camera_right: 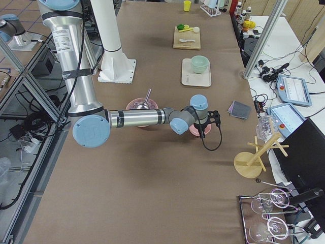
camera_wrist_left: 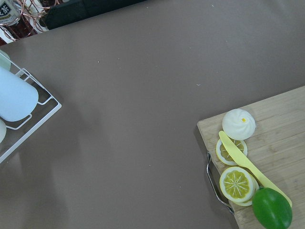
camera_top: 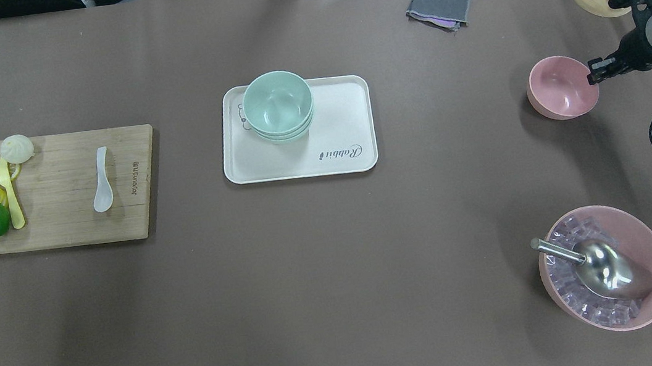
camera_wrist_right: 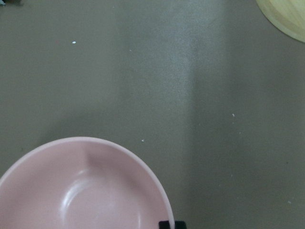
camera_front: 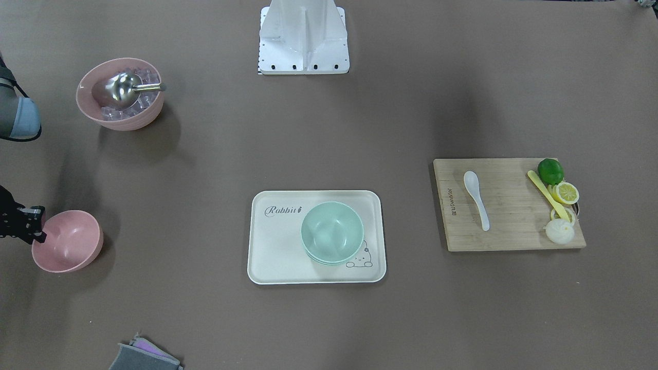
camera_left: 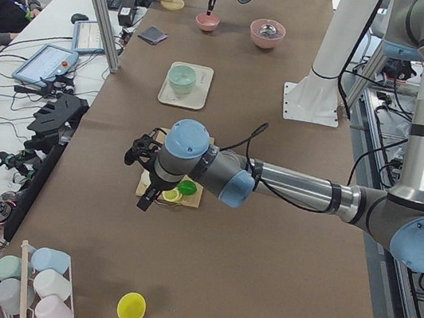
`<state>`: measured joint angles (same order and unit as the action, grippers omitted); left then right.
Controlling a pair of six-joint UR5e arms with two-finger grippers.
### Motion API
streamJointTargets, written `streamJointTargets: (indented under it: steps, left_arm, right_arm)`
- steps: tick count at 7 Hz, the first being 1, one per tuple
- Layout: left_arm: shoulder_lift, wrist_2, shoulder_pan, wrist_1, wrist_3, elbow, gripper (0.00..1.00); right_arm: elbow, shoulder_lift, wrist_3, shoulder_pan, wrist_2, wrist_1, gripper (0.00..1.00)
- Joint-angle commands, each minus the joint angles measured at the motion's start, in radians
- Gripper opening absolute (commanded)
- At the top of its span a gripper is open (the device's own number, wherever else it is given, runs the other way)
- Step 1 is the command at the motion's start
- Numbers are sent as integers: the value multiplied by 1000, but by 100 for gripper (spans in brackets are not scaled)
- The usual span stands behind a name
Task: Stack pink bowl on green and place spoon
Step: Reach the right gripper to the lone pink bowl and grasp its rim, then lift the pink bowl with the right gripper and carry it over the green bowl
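Facing the robot across the tabletop (camera_front: 205, 318), you see the right tool (camera_front: 37, 226) at the outer rim of the pink bowl (camera_front: 69, 241), likely set for a rim grip; it is nearly shut on the rim. The green bowls (camera_front: 331, 231) sit nested on the tray (camera_front: 277, 257), and the spoon (camera_front: 477, 198) lies flat on the board (camera_front: 504, 226). Overhead, the pink bowl and tray are well apart, so a carry lies ahead. From the left end, the left tool (camera_left: 141, 188) hangs over the board's fruit end, probably staged for the spoon; you cannot tell its spread.
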<state>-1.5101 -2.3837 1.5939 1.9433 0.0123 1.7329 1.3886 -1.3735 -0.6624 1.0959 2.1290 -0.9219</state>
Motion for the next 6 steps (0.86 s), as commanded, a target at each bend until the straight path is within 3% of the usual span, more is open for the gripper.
streamJointTargets:
  steps: [1, 3, 6]
  left_arm:
    - [1, 0, 0, 0, 0, 0, 98]
    - [1, 0, 1, 0, 0, 0, 98]
    - [1, -40, 1, 0, 0, -3, 98]
  right_arm:
    - [19, 8, -3, -1, -6, -3, 0]
    - [75, 81, -8, -2, -9, -9, 0]
    - [108, 281, -314, -109, -36, -35, 0]
